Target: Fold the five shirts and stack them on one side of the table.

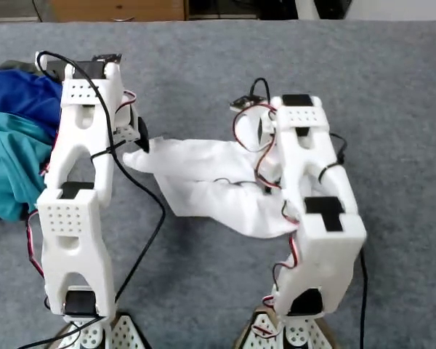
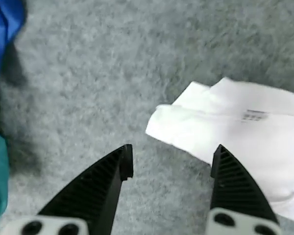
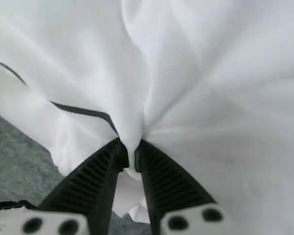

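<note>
High view: white shirt crumpled on table between both arms, fold pinched tight by right gripper. Left gripper gaping wide, holding nothing, just beside shirt's corner. Blue shirt and teal shirt heaped out past left arm.

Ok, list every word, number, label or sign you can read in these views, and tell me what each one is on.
Small grey printed mark on the white shirt: too blurred to read.
Blue shirt and teal shirt: no lettering visible.
So there is no readable text anywhere in these views.
</note>
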Motion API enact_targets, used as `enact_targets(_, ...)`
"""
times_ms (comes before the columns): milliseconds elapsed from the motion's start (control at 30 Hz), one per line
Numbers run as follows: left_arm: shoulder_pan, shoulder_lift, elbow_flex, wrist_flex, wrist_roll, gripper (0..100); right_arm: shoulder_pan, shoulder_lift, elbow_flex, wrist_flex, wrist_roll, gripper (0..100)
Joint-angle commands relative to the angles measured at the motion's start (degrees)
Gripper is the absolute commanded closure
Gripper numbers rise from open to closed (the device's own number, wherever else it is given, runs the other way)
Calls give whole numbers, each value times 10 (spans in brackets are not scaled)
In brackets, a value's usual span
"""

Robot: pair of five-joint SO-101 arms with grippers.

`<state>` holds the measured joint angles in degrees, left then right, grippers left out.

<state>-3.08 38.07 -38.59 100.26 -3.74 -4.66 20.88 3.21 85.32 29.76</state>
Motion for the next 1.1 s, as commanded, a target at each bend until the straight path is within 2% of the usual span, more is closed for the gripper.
enact_targets(0, -10, -50, 29, 4, -3, 733, 22, -102, 76, 5, 40, 995)
enact_targets(133, -25, -91, 57, 4, -1, 733, 51, -202, 190, -32, 84, 995)
enact_targets(300, -69, -127, 80, -11, -1, 733, 121, -284, 279, -87, 135, 986)
enact_targets(433, -80, -132, 141, -50, -3, 733, 169, -319, 295, -139, 144, 877)
enact_targets(533, -68, -132, 180, -66, 2, 733, 174, -343, 286, -150, 143, 826)
enact_targets(733, -39, -133, 200, -73, 24, 733, 172, -429, 275, -129, 148, 873)
enact_targets(833, -27, -133, 206, -69, 25, 734, 171, -496, 289, -102, 186, 882)
enact_targets(933, -16, -137, 223, -64, 40, 758, 176, -553, 300, -146, 163, 875)
enact_targets(1067, -7, -209, 258, -43, 50, 764, 181, -583, 285, -220, 91, 860)
